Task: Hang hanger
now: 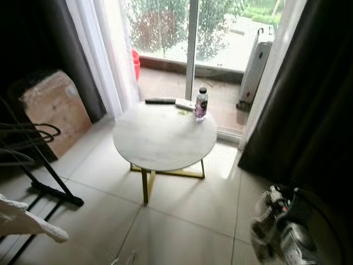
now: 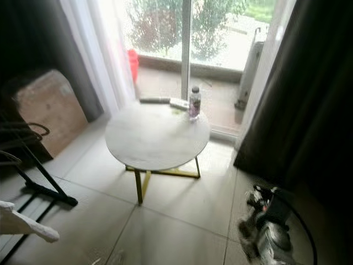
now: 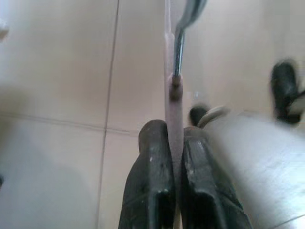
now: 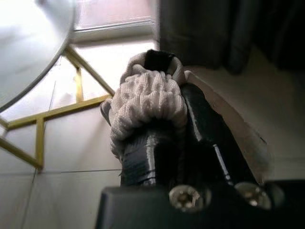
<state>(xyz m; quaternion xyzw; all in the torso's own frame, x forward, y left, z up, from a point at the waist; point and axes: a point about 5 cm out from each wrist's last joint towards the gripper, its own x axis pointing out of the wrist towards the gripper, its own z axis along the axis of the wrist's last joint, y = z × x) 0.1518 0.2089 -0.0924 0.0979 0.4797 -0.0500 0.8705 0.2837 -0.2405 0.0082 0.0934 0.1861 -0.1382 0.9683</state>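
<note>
left gripper (image 3: pixel 174 143): fingers pressed together on the flat pale arm of the hanger (image 3: pixel 170 57), metal hook rising past them, over floor tiles (image 3: pixel 57 71). round table (image 1: pixel 160 146) centre, bottle (image 1: pixel 201 104) on its far edge. right gripper (image 4: pixel 157 90): fingers clamped on a bunched knitted white cloth (image 4: pixel 145 102).

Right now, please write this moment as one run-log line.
left gripper: shut on hanger | right gripper: shut on cloth | rack: ahead-left | hanger not yet hung
</note>
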